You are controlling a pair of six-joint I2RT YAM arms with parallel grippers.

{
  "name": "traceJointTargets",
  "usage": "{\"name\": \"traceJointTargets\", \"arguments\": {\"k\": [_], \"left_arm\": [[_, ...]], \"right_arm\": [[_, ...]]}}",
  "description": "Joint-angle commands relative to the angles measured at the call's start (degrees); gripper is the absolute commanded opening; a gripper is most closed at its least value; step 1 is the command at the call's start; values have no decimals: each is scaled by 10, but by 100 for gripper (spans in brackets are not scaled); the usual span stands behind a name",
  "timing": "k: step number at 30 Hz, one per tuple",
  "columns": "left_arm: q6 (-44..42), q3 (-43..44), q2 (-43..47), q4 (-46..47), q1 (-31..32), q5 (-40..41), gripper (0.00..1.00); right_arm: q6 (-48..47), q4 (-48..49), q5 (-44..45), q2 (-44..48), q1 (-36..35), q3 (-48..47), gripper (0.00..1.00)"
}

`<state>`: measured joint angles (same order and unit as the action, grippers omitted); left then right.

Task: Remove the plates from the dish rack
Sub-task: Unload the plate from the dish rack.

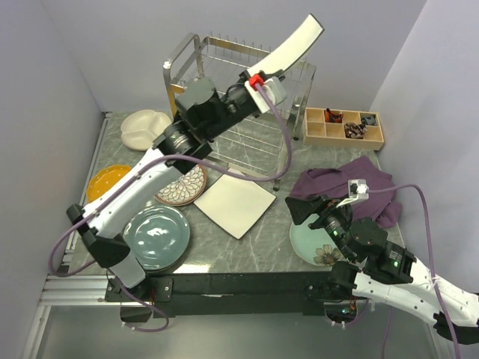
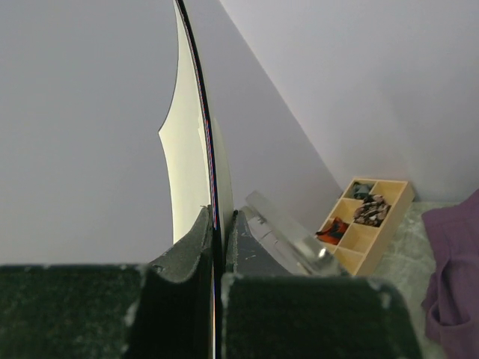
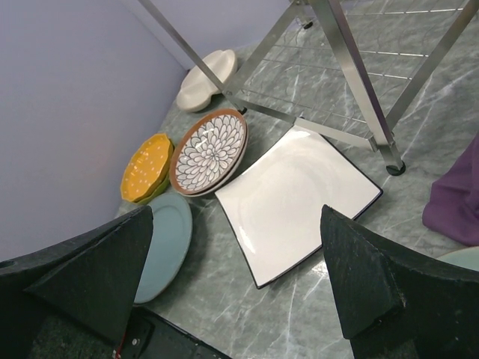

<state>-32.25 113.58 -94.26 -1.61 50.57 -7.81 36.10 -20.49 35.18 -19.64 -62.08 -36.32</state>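
- One dark-rimmed cream plate point(image 1: 296, 43) is being held edge-on by the left gripper point(image 1: 271, 81). Its rim is sitting between the two pads point(image 2: 191, 247), which are pressing shut on it from both sides. The rest of the plate is rising up and to the far right, beyond the fingertips.
- One dish rack point(image 1: 182, 63) is standing at the far middle of the table. The held plate is hovering above its top tier, apart from the prongs.
- Five plates are lying flat on the table:
  - cream divided plate point(image 1: 144, 127), far left
  - orange-yellow dotted plate point(image 1: 107, 182), left edge
  - brown petal-patterned plate point(image 1: 182, 185), just beside the white square plate point(image 1: 235, 202) in the middle
  - grey-blue plate point(image 1: 156, 236), near left
- One pale green flowered plate point(image 1: 314, 243) is lying near right, partly under the right gripper point(image 3: 236, 213), whose fingers are spreading wide and gripping nothing.
- One wooden compartment tray point(image 1: 343, 127) is sitting far right, with a purple cloth point(image 1: 344, 183) lying nearer.
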Motion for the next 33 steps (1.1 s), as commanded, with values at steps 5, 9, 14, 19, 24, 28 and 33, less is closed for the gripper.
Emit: {"name": "traceJointTargets", "arguments": {"k": [5, 9, 14, 19, 24, 28, 33], "left_arm": [[-208, -16, 121, 81, 42, 106, 1], [-277, -71, 170, 85, 102, 204, 1], [-368, -179, 230, 125, 216, 387, 1], [-398, -290, 285, 186, 288, 515, 1], [-423, -411, 312, 259, 356, 636, 1], [-406, -463, 337, 288, 398, 688, 1], [-365, -537, 346, 287, 422, 728, 1]], "right_arm": [[-7, 25, 11, -8, 1, -2, 98], [-11, 26, 7, -5, 0, -2, 98], [-6, 26, -12, 10, 0, -1, 98], [5, 3, -27, 34, 0, -10, 98], [34, -33, -42, 57, 0, -25, 98], [70, -53, -44, 79, 1, -31, 97], [123, -35, -54, 84, 0, -26, 96]]}}
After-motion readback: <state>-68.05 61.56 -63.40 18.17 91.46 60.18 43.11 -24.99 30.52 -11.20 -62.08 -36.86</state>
